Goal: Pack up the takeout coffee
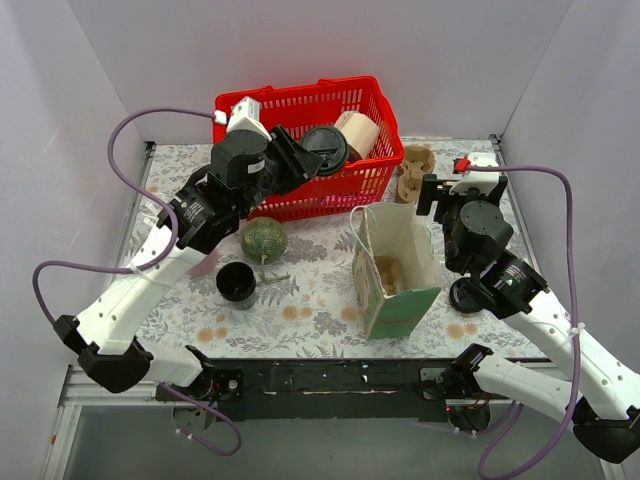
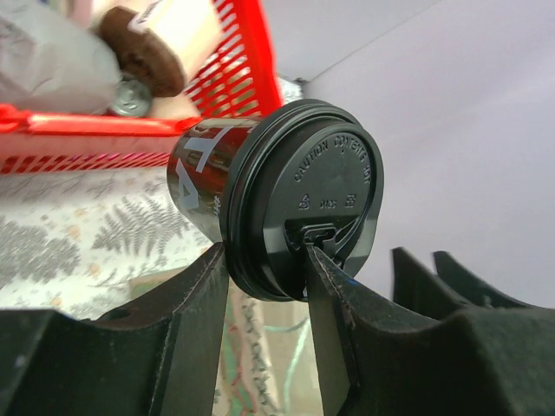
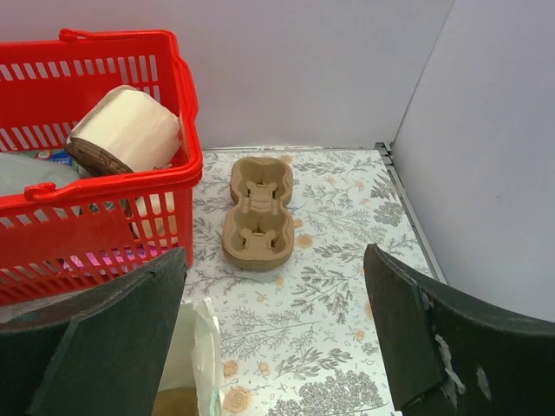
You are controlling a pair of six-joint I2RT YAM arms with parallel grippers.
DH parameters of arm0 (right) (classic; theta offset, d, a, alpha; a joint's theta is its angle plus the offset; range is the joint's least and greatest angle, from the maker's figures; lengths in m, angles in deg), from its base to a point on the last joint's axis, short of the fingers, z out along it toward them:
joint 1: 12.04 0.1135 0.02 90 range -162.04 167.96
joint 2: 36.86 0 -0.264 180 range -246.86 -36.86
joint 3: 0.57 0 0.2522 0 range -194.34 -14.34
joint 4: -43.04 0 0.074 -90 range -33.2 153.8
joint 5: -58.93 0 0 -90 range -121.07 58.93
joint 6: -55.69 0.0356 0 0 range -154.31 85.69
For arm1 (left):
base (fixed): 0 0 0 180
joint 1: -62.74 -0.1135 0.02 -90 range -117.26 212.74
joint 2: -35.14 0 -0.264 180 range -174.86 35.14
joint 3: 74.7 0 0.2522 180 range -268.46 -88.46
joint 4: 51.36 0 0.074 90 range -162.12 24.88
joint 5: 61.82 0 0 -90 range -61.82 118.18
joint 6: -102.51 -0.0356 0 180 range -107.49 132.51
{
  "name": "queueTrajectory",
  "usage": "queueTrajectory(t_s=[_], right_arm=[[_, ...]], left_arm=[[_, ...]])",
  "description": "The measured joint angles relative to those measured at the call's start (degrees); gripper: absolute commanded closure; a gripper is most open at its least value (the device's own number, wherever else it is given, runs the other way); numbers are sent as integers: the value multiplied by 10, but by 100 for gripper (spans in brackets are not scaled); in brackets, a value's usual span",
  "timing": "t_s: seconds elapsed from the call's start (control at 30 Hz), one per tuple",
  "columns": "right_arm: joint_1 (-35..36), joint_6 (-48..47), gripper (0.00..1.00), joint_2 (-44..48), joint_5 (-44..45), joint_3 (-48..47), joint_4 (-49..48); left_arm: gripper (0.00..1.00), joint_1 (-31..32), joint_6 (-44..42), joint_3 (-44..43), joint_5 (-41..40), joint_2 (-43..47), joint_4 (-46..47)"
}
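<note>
My left gripper is shut on a black takeout coffee cup and holds it tilted in the air over the front wall of the red basket. In the left wrist view the fingers pinch the rim of the cup's black lid. The open paper bag stands right of centre. A cardboard cup carrier lies behind it, and it also shows in the right wrist view. My right gripper is open and empty above the table to the right of the bag.
A second black cup without a lid stands front left, and a green round melon lies next to it. A loose black lid lies right of the bag. The basket holds a paper roll and other items.
</note>
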Motion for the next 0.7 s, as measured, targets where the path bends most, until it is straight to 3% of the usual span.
queueTrajectory(t_s=[0.3,0.5,0.7], right_arm=[[0,2,10,9,79,2,15],[0,-2,9,34,182,12,12],[-1,-12,9,50,205,28,-14]], left_arm=[[65,0,-28,-116,149,-107,40],[65,23,-46,-160,231,-188,18],[66,54,-70,-174,280,-205,-33]])
